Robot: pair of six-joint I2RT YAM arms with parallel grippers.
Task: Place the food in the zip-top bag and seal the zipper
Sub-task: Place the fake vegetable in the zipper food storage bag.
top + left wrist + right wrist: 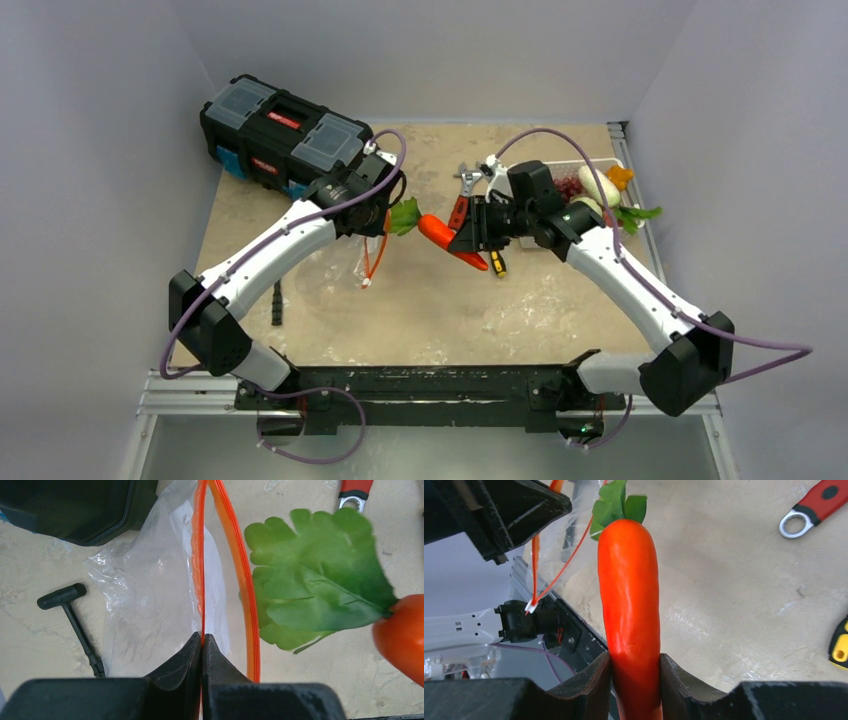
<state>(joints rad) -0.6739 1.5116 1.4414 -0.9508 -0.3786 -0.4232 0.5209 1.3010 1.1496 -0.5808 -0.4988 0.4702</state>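
- The zip-top bag [150, 595] is the largest thing here. It hangs from the left gripper [202, 637], lifted over the left-centre of the table, near the black toolbox [285, 135]. We judge it feather-light, limp and crinkly. It will not hold its own mouth open, so the hold belongs on the stiffer mouth edge, not on the film.
- The carrot [629, 590] comes next, held between the two arms with its leafy end toward the bag's mouth. The right gripper [634, 660] clamps it toward the tapered end, jaws partly apart around its body. We judge it light, rigid and glossy, so it could swivel or slip under a loose pinch.
- The carrot's leaves [320, 585] look soft and floppy. They sit just beside the mouth and may fold or catch on its rim.
- The zipper [240, 570] is the thinnest. Its two red-orange strips bow apart in a narrow loop, and the left jaws are pressed fully together on one strip. We judge it springy and inclined to flatten shut.
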